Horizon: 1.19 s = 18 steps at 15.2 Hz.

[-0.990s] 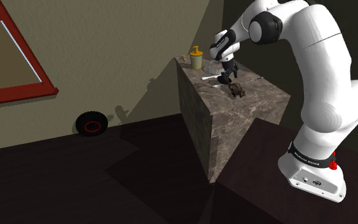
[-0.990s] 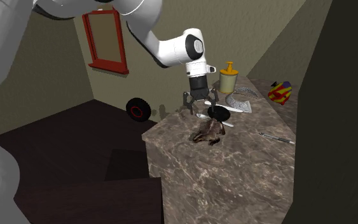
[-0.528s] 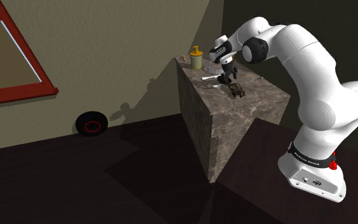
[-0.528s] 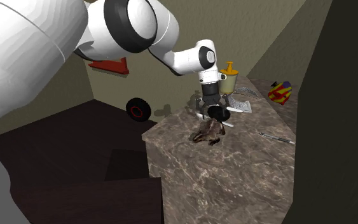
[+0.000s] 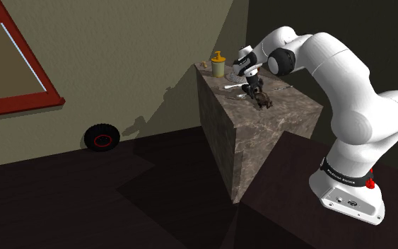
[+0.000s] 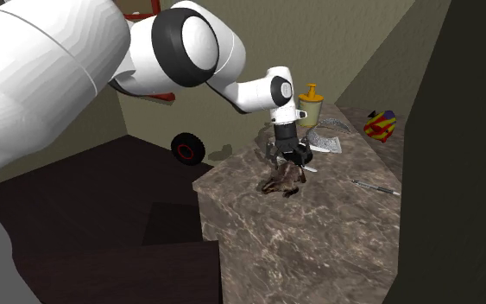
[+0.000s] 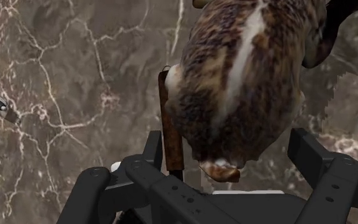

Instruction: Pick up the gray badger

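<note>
In the middle of the second exterior view, the gripper [image 6: 286, 159] stands spread astride the brown, white-striped badger [image 7: 238, 83] on the marbled counter [image 6: 318, 237].

You see a glossy white arm [image 5: 349, 85] of rounded links with dark grey joint caps [image 5: 282, 61]; just above its base [image 5: 351, 200], a black lettered band [image 5: 344, 170] and red knob [image 5: 369, 186]; black fingers [image 7: 316, 159]
</note>
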Tool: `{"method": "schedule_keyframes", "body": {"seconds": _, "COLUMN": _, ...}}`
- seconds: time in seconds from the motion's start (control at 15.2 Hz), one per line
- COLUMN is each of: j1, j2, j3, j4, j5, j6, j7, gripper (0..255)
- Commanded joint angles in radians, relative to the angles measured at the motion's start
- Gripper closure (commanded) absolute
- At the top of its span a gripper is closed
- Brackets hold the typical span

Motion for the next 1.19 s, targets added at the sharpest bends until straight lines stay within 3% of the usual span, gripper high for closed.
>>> {"method": "schedule_keyframes", "body": {"seconds": 0.0, "j1": -0.001, "j2": 0.006, "j3": 0.001, "j4": 0.007, "j5": 0.001, "j6": 0.0, "j7": 0.0, "gripper": 255}}
{"method": "schedule_keyframes", "body": {"seconds": 0.59, "j1": -0.001, "j2": 0.005, "j3": 0.0, "j4": 0.006, "j5": 0.0, "j6": 0.0, "j7": 0.0, "gripper": 255}}
{"method": "schedule_keyframes", "body": {"seconds": 1.12, "j1": 0.007, "j2": -0.065, "j3": -0.007, "j4": -0.011, "j5": -0.006, "j6": -0.052, "j7": -0.013, "gripper": 255}}
